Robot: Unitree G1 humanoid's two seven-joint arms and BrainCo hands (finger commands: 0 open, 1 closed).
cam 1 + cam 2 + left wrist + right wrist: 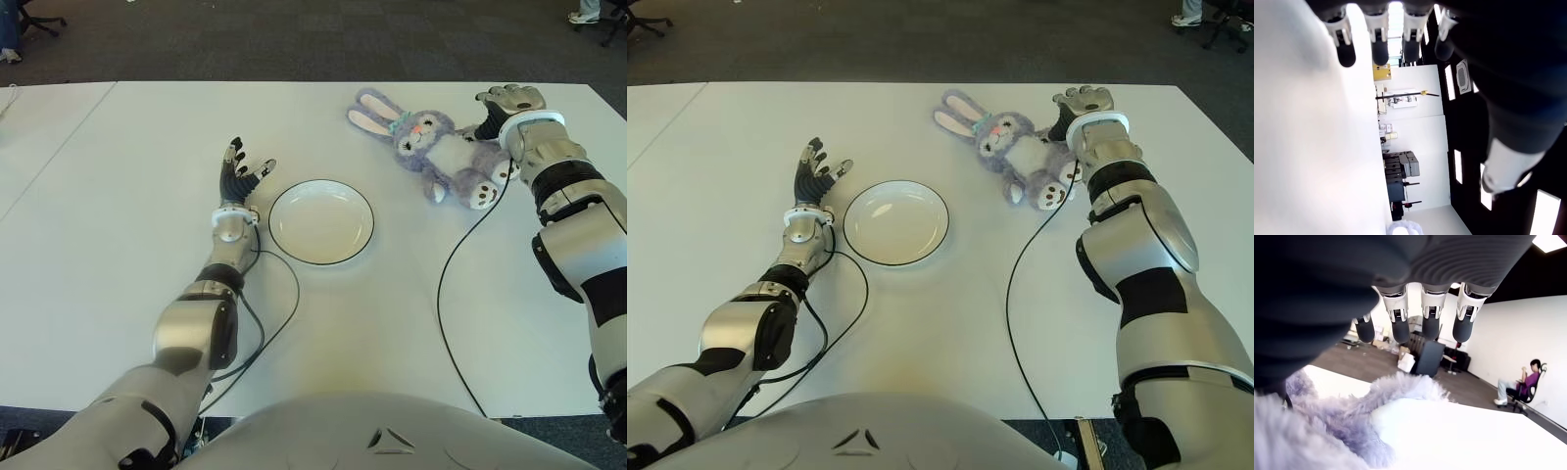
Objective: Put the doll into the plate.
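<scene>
Doll (441, 147) on desk (118, 196) against right hand (509, 101), fingers spread above it, not gripped | plate (321, 221) empty beside open left hand (240, 176) | grasp, transfer pending

bare table (411, 284) between doll (436, 147) and plate (321, 221)

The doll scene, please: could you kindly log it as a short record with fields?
doll: purple plush rabbit lying on the white table, on the far right, outside the plate
plate: white with dark rim, nothing in it, near the table's middle
right hand: at the doll's right side, fingers extended above the plush, not closed on it
left hand: open, idle, just left of the plate
task state: doll not yet lifted
</scene>
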